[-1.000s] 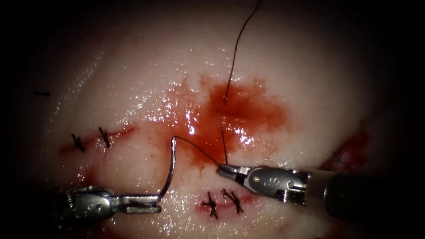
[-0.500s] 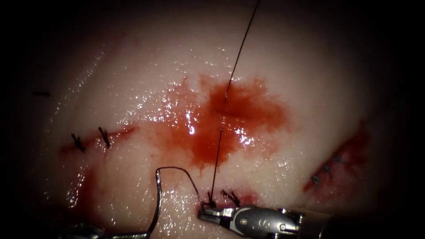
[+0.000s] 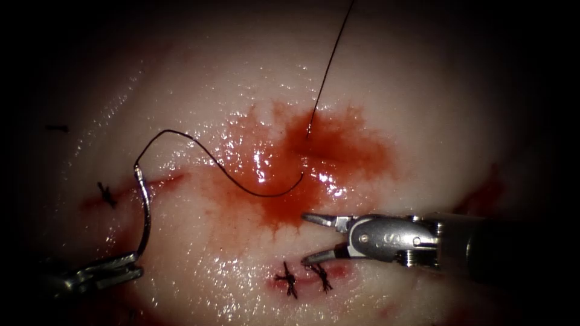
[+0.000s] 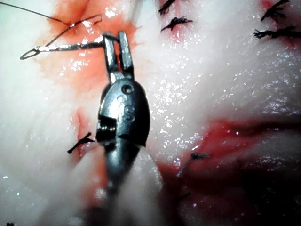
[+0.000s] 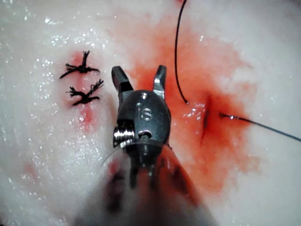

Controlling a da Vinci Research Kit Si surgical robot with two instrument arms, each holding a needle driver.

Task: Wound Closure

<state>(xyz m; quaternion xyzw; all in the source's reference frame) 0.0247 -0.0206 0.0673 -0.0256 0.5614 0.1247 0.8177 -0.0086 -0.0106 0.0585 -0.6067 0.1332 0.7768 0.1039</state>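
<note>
On the pale, wet tissue (image 3: 423,121) in the endoscope view, the short cut (image 3: 314,154) lies in the middle of a patch of red fluid (image 3: 338,151). The left arm's steel tool (image 3: 130,264), near the tissue's lower left edge, has its jaws clamped on the curved steel needle (image 3: 145,214) close to its pointed end. The needle stands free above the tissue, left of the cut, its blunt tail uppermost. From that tail the thin black thread (image 3: 229,178) arcs up, sags across the red fluid and enters the tissue just below the cut; it comes out again above the cut and runs to the far edge. The right arm's steel tool (image 3: 309,239) sits below the cut with its jaws spread wide, holding nothing. Just below it are 2 dark knotted stitches (image 3: 302,278).

In the left wrist view, the left arm's tool (image 4: 115,39) grips the needle (image 4: 61,47) between closed jaws, crosswise to them, over the red fluid (image 4: 80,66). Thread (image 4: 33,10) crosses the tissue (image 4: 211,94) nearby.

In the right wrist view, the right arm's tool (image 5: 139,77) shows both jaws parted and empty over the tissue (image 5: 42,150). The 2 knotted stitches (image 5: 82,82) lie beside 1 jaw, the cut (image 5: 206,120) and thread (image 5: 177,52) beside the other.
</note>
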